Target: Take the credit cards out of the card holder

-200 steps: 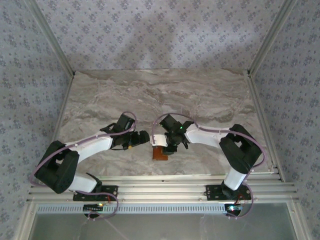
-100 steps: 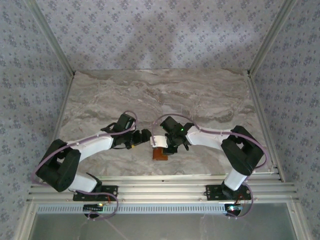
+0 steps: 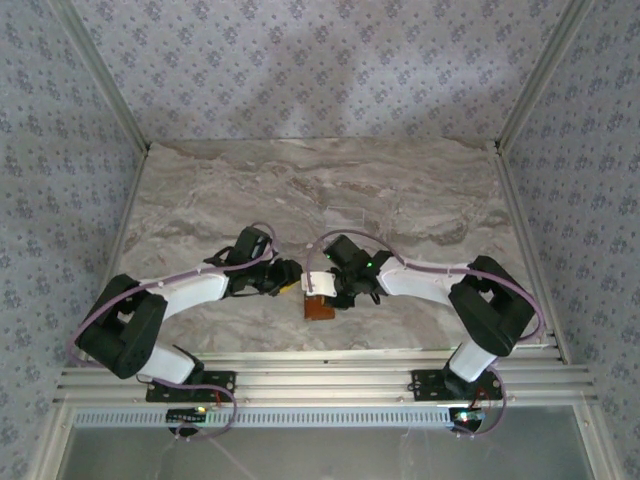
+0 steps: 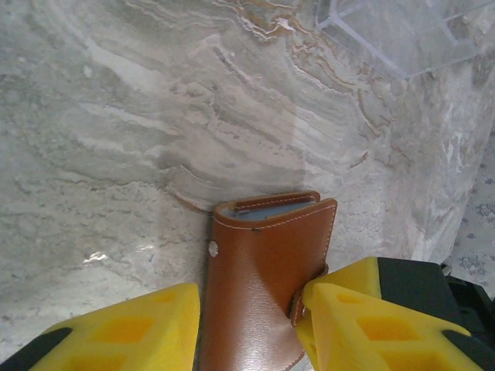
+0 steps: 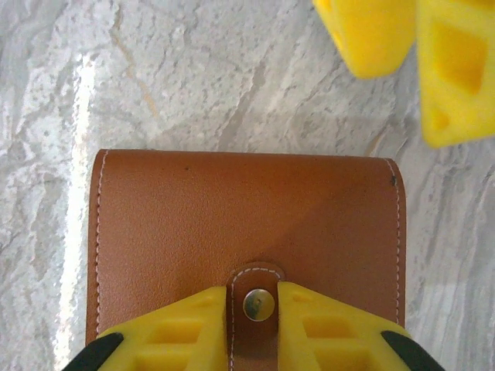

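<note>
- Since a second ago, your left gripper (image 4: pixel 251 301) has edged in toward the card holder (image 4: pixel 259 263), and its fingers have drawn in from a wide spread.
- Its yellow fingers (image 4: pixel 124 332) are still part open and clear of the card holder, not clamped on it.
- Your right gripper (image 5: pixel 254 301) has its fingers nearly together. They pinch the snap tab (image 5: pixel 257 303) between them, and the metal stud shows in the narrow gap.
- The card holder rests on the marble table (image 3: pixel 250 190), toward the near edge. In the top view it lies between your two grippers, in the same spot as before.
- In the left wrist view, a thin grey-blue strip shows between the leather flaps at the card holder's far edge. You cannot tell whether it is lining or card.
- A clear tray (image 4: pixel 402 31) lies farther back on the table, well apart from the card holder.
</note>
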